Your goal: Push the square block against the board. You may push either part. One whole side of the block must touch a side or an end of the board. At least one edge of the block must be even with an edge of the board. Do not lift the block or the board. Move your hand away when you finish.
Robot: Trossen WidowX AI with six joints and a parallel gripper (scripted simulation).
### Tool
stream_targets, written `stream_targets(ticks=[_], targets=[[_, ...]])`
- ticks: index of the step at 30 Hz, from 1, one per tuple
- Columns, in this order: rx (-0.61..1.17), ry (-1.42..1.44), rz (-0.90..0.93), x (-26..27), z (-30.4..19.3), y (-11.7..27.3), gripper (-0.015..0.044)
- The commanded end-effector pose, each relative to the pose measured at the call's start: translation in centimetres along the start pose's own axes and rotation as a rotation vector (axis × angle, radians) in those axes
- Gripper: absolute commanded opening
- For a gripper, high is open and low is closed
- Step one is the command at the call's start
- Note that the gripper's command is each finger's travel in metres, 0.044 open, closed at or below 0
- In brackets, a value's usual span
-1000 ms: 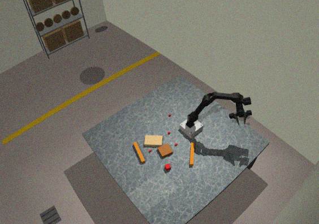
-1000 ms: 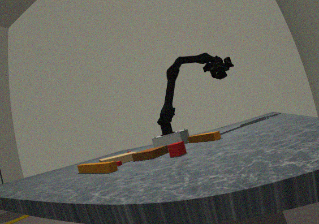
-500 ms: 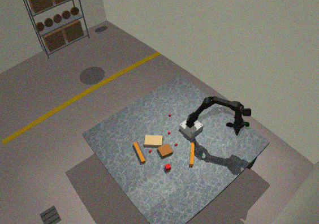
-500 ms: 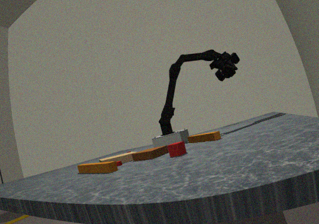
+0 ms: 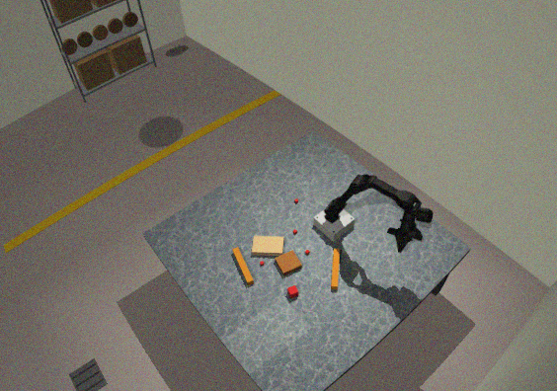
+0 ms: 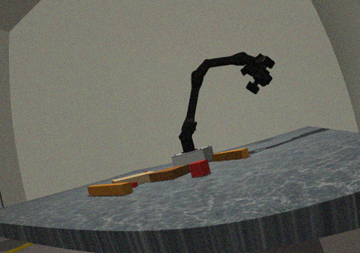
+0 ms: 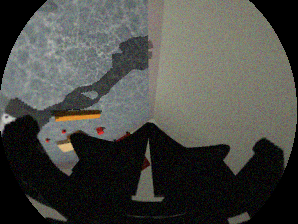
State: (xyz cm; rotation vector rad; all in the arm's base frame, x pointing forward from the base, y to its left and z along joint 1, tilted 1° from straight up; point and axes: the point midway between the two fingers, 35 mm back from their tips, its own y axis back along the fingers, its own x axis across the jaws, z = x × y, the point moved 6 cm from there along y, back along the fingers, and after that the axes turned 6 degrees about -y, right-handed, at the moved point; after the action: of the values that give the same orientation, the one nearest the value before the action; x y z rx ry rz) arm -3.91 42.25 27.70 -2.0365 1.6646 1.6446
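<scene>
Clenched and bare, jaws await a pushing job

The robot's jaws (image 5: 400, 249) (image 6: 253, 87), closed tip to tip on nothing, hang high above the table (image 5: 212, 224) (image 6: 242, 199) (image 7: 75, 35), well apart from the brown square block (image 5: 288, 262) (image 6: 169, 174). In the top view the block lies left of the jaws and slightly lower, beyond an orange bar (image 5: 336, 270) (image 6: 230, 154) (image 7: 77, 116). The pale board (image 5: 268, 244) (image 6: 134, 177) (image 7: 62, 146) sits farther left of them, its near corner close by the block. The two stand askew; whether they touch cannot be told.

The step in hand appears to be the approach. Clenched jaws should serve as a blunt pusher, best carried high over the bar and lowered beside the block on the side away from the board. A red cube (image 5: 293, 291) (image 6: 200, 168) (image 7: 100, 130), lower than jaws and board in the top view, calls for a careful descent. Low, gentle nudges off-center could turn the block square; a final slide could bring one whole side flush and an edge even. A hard shove might spin it or skew the board.
</scene>
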Motion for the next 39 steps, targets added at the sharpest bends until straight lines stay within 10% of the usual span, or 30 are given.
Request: stream_targets(ticks=[1, 39], targets=[[0.018, -0.078, 0.047, 0.1, -0.9, -2.1, 0.0], [0.337, -1.002, 0.405, 4.0, -16.7, -19.6, 0.0]])
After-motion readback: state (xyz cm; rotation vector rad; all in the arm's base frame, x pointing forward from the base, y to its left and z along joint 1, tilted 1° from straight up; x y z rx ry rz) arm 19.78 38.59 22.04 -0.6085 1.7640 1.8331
